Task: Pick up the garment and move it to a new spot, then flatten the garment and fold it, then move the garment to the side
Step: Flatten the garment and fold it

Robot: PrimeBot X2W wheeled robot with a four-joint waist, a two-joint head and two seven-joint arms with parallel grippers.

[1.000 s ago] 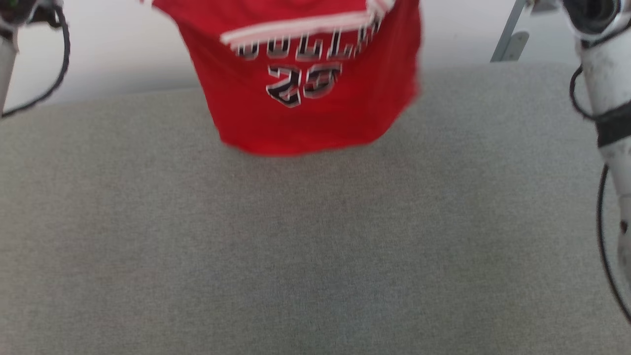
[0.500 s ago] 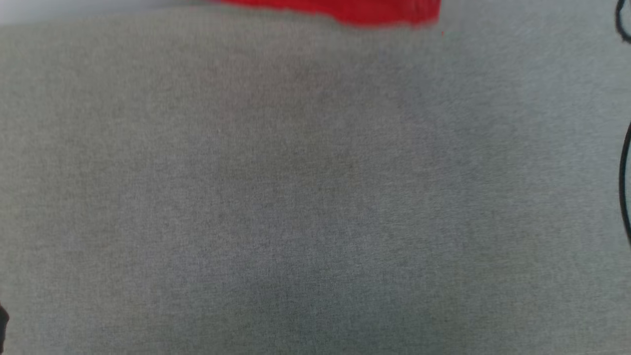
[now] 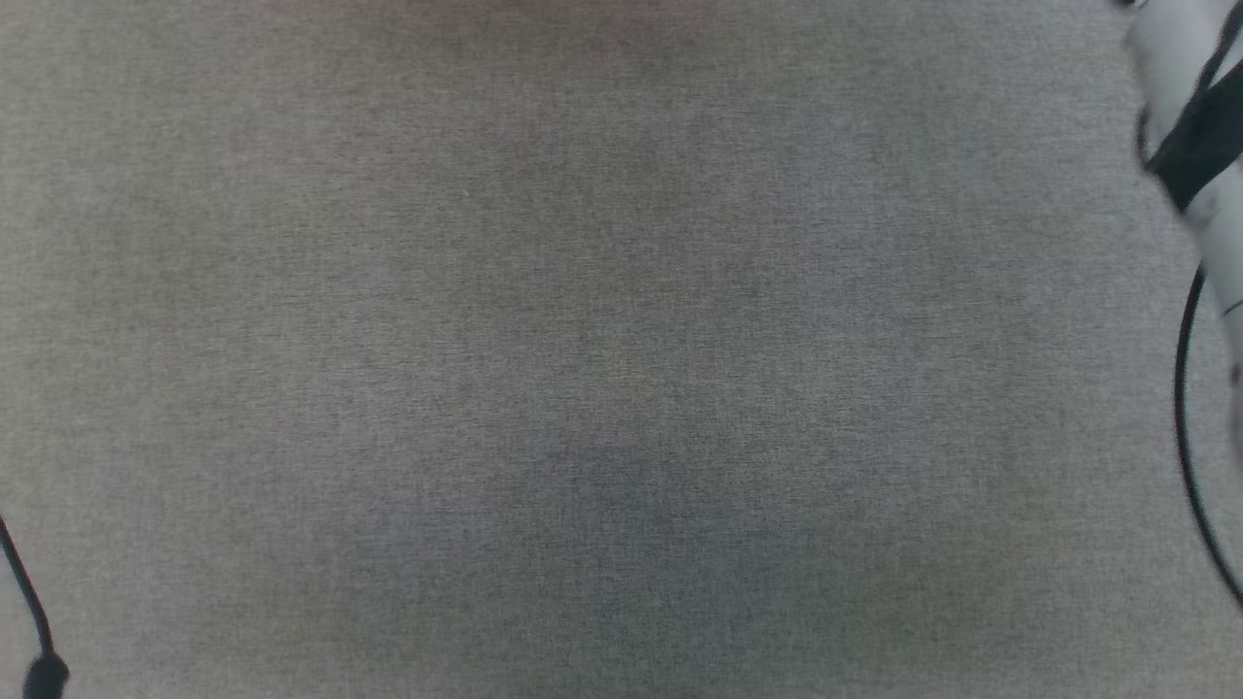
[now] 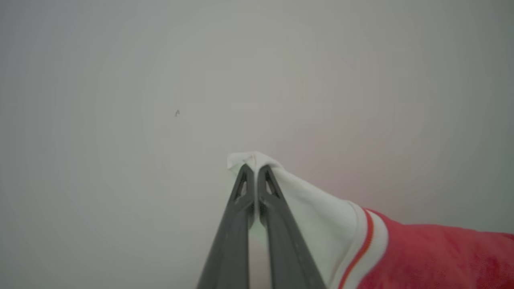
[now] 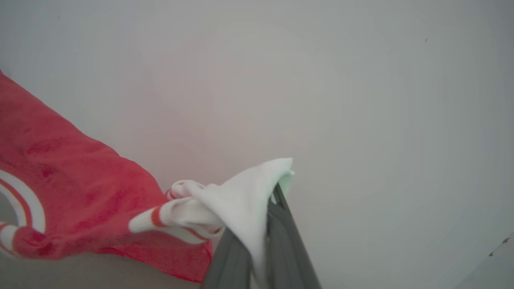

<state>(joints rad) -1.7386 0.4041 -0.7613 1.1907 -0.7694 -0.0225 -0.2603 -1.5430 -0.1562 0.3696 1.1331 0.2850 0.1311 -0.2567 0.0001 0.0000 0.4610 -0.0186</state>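
The garment (image 4: 433, 257) is a red shirt with white sleeve ends and thin striped trim. In the left wrist view my left gripper (image 4: 253, 168) is shut on one white sleeve end, and the red cloth hangs off to the right. My right gripper (image 5: 277, 192) is shut on the other white sleeve end in the right wrist view, with the garment (image 5: 72, 176) stretching away to the left. Both wrist views face a pale wall behind the cloth. In the head view my pale right forearm (image 3: 1199, 146) crosses the top right corner.
A wide grey fabric surface (image 3: 583, 369) spreads across the head view. Black cables hang at its right edge (image 3: 1185, 408) and lower left corner (image 3: 29, 621).
The head camera has tilted down: the hanging red shirt slid up and out of the head view, leaving the grey surface. Both arms shifted toward the picture's edges.
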